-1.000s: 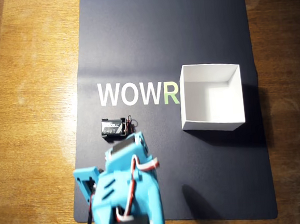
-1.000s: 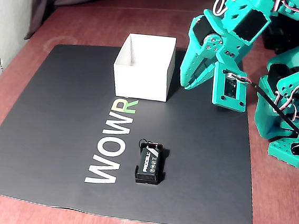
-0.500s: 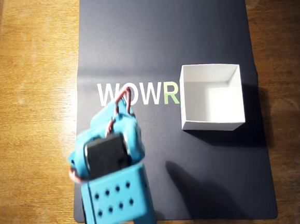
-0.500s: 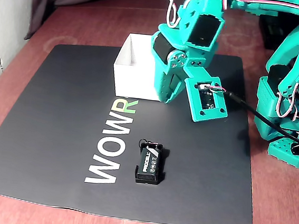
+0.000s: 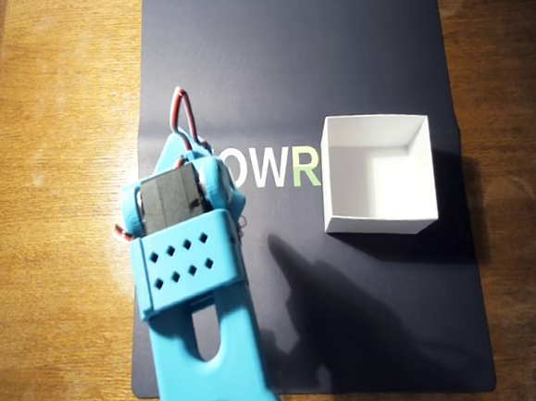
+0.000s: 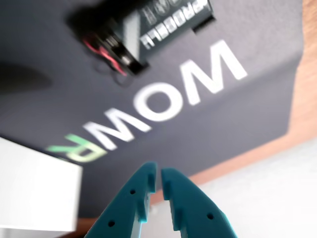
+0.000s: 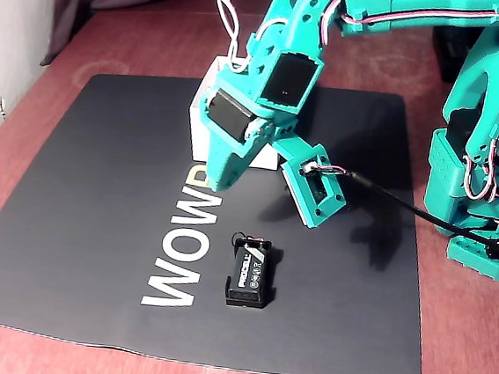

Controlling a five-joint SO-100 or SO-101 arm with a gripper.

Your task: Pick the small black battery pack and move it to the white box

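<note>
Forward again goes my arm (image 5: 191, 262): half a second ago its head was just below the mat lettering in the overhead view, and now it reaches past the first letters, hiding the "W" and most of the first "O" and leaving "OWR" showing. From the fixed view I see it has swung left and lower over the mat (image 7: 73, 188), and it now stands in front of the box (image 7: 203, 103), hiding most of it.

My gripper (image 6: 158, 173) is pinched nearly closed in the wrist view, with only a thin slit between the teal fingers (image 6: 185, 198) and nothing in it. It points toward the mat's edge beyond the "WOW".

My battery (image 7: 251, 273) lies where it did a second ago, flat on the mat just right of the "WOW" letters in the fixed view, wires toward the box, clear of the gripper. In the wrist view the battery (image 6: 158, 27) sits at the top edge, blurred, red wires at its left end. In the overhead view the arm covers it.

The box (image 5: 377, 173) has not shifted and sits well apart from the battery.
</note>
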